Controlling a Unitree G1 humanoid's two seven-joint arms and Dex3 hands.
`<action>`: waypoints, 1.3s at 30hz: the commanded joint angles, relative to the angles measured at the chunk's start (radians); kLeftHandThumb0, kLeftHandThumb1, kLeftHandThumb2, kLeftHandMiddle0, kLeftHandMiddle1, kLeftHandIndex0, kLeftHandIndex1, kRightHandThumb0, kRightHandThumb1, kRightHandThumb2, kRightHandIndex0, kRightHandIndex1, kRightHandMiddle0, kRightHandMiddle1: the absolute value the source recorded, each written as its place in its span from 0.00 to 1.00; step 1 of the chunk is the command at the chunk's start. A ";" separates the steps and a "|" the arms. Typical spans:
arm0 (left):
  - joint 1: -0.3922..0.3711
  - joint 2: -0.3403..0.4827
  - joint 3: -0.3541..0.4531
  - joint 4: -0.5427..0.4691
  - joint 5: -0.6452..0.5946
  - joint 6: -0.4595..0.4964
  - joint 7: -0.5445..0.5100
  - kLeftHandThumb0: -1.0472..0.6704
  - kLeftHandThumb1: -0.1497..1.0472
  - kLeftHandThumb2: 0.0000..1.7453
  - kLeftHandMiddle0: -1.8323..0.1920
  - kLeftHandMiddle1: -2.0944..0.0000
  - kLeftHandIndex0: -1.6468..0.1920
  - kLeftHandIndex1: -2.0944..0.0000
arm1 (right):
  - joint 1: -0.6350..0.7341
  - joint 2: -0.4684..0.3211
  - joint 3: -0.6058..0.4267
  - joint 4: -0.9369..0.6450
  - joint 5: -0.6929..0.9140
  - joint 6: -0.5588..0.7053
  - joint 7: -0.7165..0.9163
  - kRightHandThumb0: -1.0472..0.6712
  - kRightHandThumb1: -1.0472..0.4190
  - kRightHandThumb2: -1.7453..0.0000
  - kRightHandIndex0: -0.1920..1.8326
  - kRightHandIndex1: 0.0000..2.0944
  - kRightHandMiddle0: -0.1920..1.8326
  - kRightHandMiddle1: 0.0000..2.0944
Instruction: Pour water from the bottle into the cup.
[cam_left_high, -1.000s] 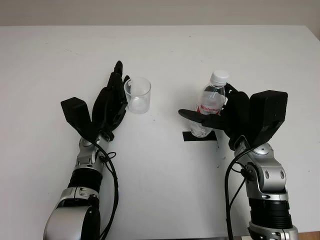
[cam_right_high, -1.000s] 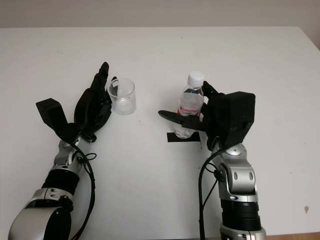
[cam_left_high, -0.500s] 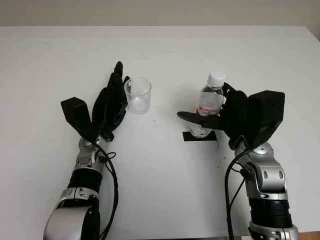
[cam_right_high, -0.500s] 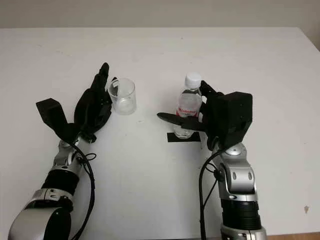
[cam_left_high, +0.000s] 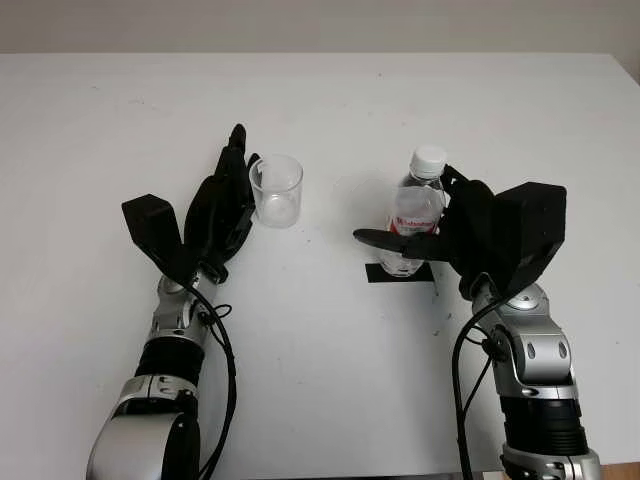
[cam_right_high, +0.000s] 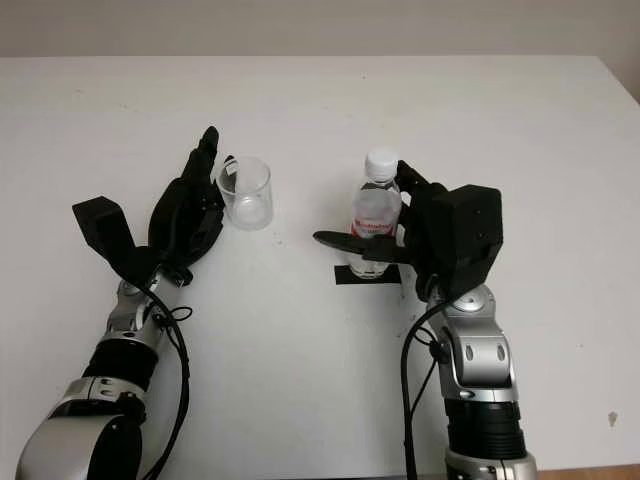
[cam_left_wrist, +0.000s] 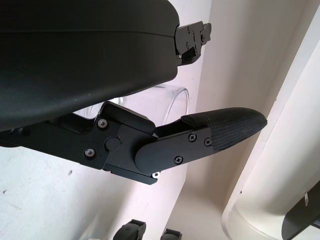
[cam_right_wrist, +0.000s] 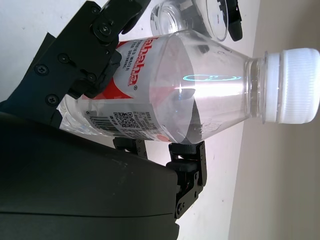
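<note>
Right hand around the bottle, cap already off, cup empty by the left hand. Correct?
Not quite: the cap is still on. The right wrist view shows the white cap on the bottle inside the right hand. The rest holds: the cup stands empty beside the left hand.

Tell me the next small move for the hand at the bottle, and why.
Probably open the fingers and let go of the bottle. The right hand has its fingers wrapped around the label, yet the bottle stands upright with its white cap on. The left hand is beside the cup.
</note>
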 joint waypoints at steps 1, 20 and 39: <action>0.047 0.007 -0.001 0.026 0.003 0.010 0.001 0.13 1.00 0.40 1.00 1.00 1.00 1.00 | 0.034 -0.017 0.011 0.009 -0.010 0.002 0.007 0.35 0.02 0.96 0.47 1.00 0.38 1.00; 0.045 0.012 0.000 0.028 0.000 0.009 -0.005 0.13 1.00 0.40 1.00 1.00 1.00 1.00 | 0.091 -0.098 0.052 -0.108 -0.064 0.134 0.073 0.22 0.07 0.97 0.07 0.21 0.07 0.24; 0.036 0.014 -0.001 0.042 0.000 0.002 -0.010 0.13 1.00 0.40 1.00 1.00 1.00 1.00 | 0.184 -0.138 0.048 -0.050 -0.128 -0.190 0.050 0.04 0.09 0.97 0.00 0.00 0.00 0.00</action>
